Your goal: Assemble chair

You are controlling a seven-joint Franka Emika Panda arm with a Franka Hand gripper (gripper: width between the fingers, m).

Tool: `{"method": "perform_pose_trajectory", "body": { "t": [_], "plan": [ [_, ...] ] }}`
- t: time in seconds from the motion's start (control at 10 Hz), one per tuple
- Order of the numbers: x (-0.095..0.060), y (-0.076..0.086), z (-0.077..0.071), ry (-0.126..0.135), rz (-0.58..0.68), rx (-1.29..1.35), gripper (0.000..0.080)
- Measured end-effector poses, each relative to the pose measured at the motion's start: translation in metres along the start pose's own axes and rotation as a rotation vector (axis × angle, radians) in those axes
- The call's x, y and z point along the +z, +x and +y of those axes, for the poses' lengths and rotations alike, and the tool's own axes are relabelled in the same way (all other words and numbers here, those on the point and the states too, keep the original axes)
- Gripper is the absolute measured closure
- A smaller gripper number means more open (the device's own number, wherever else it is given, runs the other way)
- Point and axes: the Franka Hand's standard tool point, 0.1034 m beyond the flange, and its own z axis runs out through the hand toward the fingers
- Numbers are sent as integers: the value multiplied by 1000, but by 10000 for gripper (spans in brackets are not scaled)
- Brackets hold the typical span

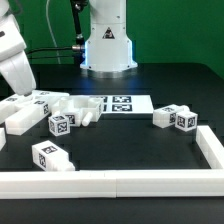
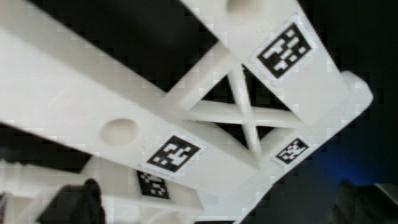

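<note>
The chair lies in loose white tagged parts. In the exterior view a flat panel sits at the far left, with a tagged block and short rods beside it. Another block lies nearer the front, and two pieces lie on the right. My gripper hangs over the left panel. In the wrist view the gripper is open, its dark fingers standing wide on either side of a cross-braced panel close below. Whether the fingers touch it is unclear.
The marker board lies flat at the back centre, in front of the robot base. A long white border rail runs along the front and up the exterior view's right side.
</note>
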Motion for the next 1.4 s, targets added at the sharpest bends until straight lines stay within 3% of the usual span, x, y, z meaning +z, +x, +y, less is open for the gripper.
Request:
{"method": "perform_pose_trajectory", "body": {
  "t": [0.3,0.6,1.1,1.4],
  "plan": [
    [0,5,3,-4,7,278,150],
    [-1,31,24,-18,40,704,150],
    [0,36,29,-12,54,1040,150],
    [8,81,57,-100,56,1542,150]
  ]
}}
